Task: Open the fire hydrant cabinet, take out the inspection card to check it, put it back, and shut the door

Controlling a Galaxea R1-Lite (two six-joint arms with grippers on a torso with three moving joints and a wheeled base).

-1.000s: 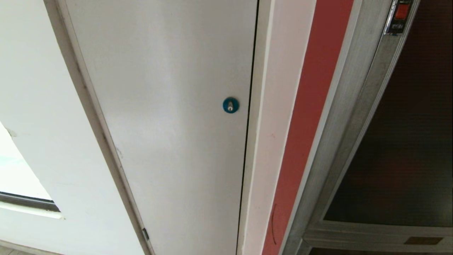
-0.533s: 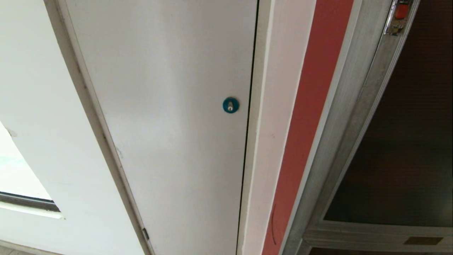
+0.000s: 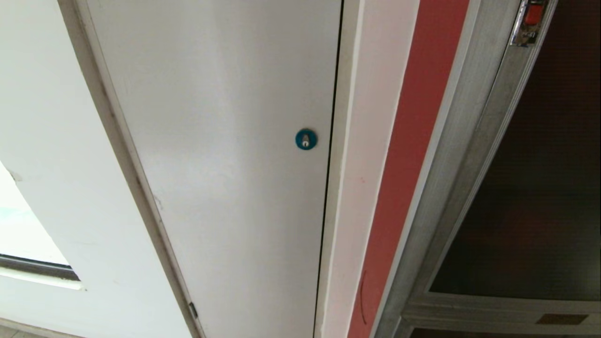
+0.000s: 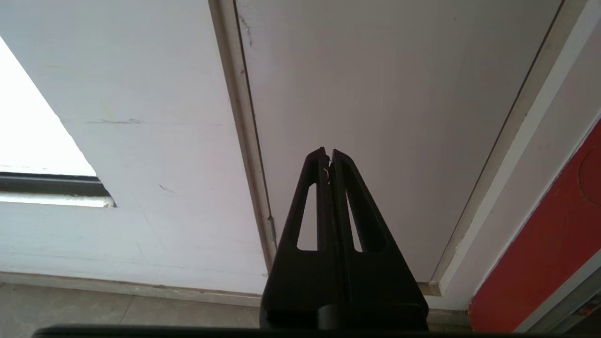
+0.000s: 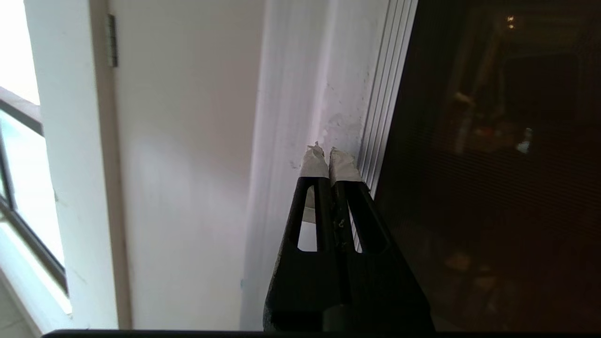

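The fire hydrant cabinet fills the right edge of the head view, its brushed silver frame around the door of dark glass. A small red-and-metal latch sits at the top of the door's frame. The inspection card is hidden. Neither arm shows in the head view. In the right wrist view my right gripper is shut and holds nothing. Its taped fingertips lie just beside the ribbed silver frame at the edge of the dark glass. My left gripper is shut and empty.
A white panel door with a blue round lock takes up the middle of the head view. A red wall strip runs between it and the cabinet. A window is at the far left, and a dark crossbar lies below the glass.
The latch and the door's frame edge have not shifted in the head view. Nothing there has moved.
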